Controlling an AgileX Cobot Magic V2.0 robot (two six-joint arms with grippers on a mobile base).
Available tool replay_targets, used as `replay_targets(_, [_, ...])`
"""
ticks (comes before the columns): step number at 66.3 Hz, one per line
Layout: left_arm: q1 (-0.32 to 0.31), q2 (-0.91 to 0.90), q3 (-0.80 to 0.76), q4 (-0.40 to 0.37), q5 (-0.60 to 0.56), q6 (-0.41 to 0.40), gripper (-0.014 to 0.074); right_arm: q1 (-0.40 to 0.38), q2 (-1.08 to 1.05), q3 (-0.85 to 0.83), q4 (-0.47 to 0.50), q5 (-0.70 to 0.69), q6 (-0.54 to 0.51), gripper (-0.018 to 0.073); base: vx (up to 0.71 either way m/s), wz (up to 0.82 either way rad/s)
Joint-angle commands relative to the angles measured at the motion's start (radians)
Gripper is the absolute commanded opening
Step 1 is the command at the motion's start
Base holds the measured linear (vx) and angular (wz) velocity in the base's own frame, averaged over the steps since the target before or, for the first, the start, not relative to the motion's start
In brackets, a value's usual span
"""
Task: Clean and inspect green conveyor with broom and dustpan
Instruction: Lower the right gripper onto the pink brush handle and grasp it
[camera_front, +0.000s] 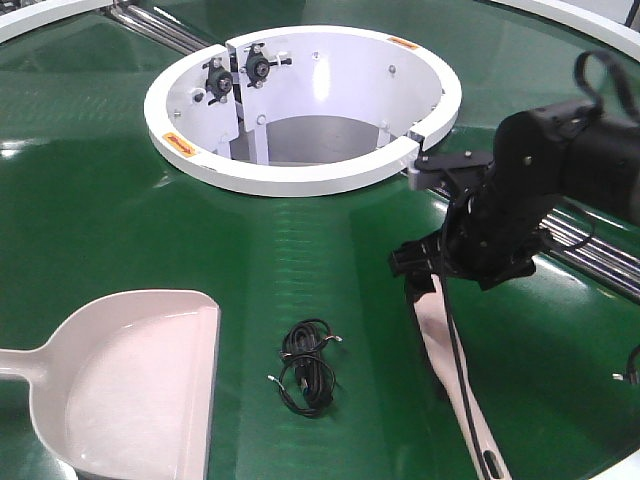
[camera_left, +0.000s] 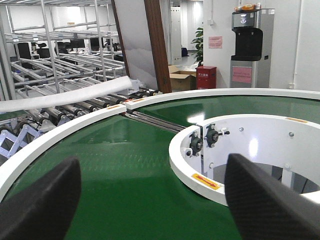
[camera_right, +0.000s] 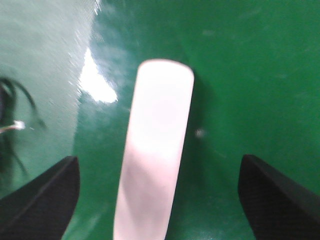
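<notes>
Right gripper (camera_right: 159, 197) spread wide astride the pale pink plastic broom handle (camera_front: 478, 430), which lies flat on the glossy green conveyor belt (camera_front: 300, 260), right of centre.
Closing off the handle's midline could skid the smooth handle sideways; too low a descent could jam the fingertips into the belt; the tangled black cable coil (camera_front: 308, 368) might snag when swept; left gripper (camera_left: 150, 200) likewise spread, empty; count: one handle, one coil, one pale pink plastic dustpan (camera_front: 140, 380), one white inner ring (camera_front: 300, 183), two grippers.
</notes>
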Motion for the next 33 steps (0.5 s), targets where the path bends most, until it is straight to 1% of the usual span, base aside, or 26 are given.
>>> replay_targets(1, [-0.002, 0.009, -0.035, -0.005, -0.064, -0.009, 0.0545, 0.000, -0.006, -0.031, -0.010, 0.000, -0.001, 0.0595, 0.00, 0.00])
replay_targets(16, [-0.002, 0.009, -0.035, -0.005, -0.051, -0.009, 0.0545, 0.000, 0.059, -0.031, -0.005, -0.011, 0.001, 0.0595, 0.00, 0.00])
replay_targets(33, [-0.002, 0.009, -0.035, -0.005, -0.051, -0.009, 0.0545, 0.000, 0.110, -0.031, 0.035, -0.054, 0.001, 0.0589, 0.00, 0.00])
